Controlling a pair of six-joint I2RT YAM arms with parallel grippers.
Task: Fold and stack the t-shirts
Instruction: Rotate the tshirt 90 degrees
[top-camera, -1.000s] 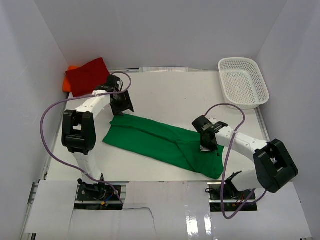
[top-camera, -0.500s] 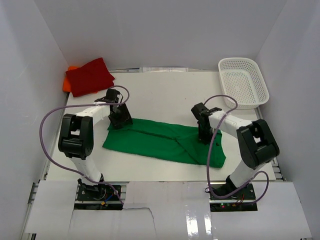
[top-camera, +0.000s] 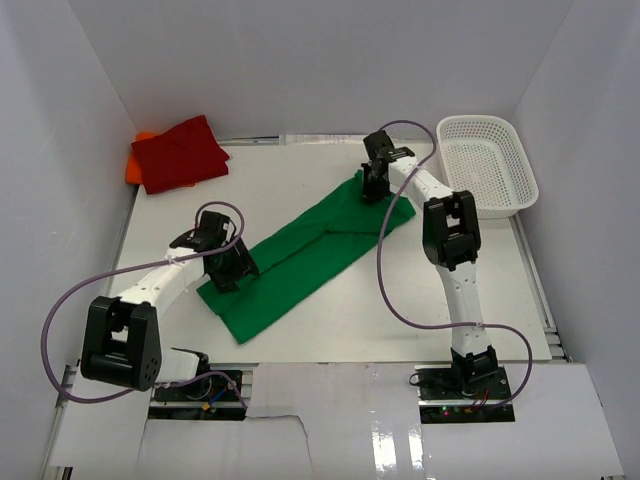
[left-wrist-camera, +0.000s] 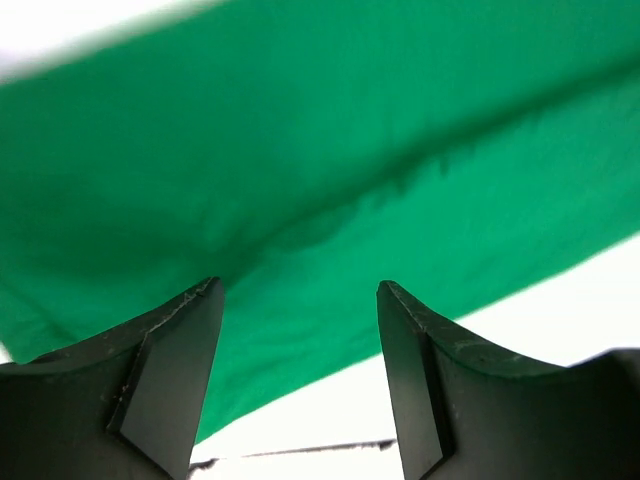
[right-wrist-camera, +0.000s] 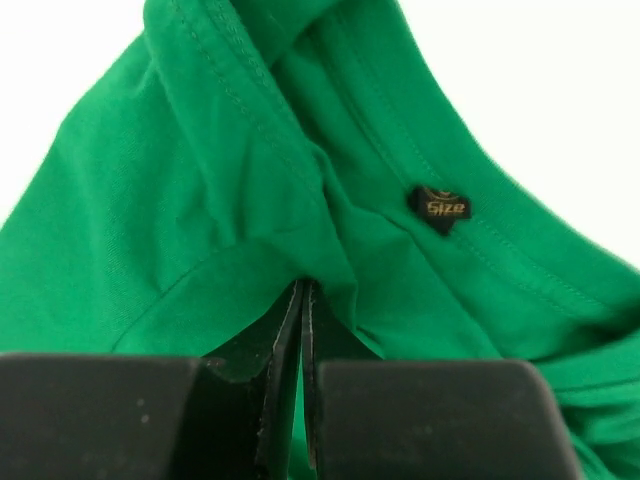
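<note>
- Where it lies slantwise on the white table (top-camera: 330, 330), the green t-shirt (top-camera: 300, 262) is a long, soft folded strip with stitched seams and a black size tag (right-wrist-camera: 440, 208).
- Right gripper (top-camera: 374, 188): clenched, pinching a fold at the strip's far end.
- Left gripper (top-camera: 233, 272): fingers (left-wrist-camera: 170, 370) spread wide over the near end, grasping nothing.

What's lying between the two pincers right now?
Only the green t-shirt: in the top view, it runs as a long diagonal strip from the open left pincer to the right pincer, shut on its far end.
</note>
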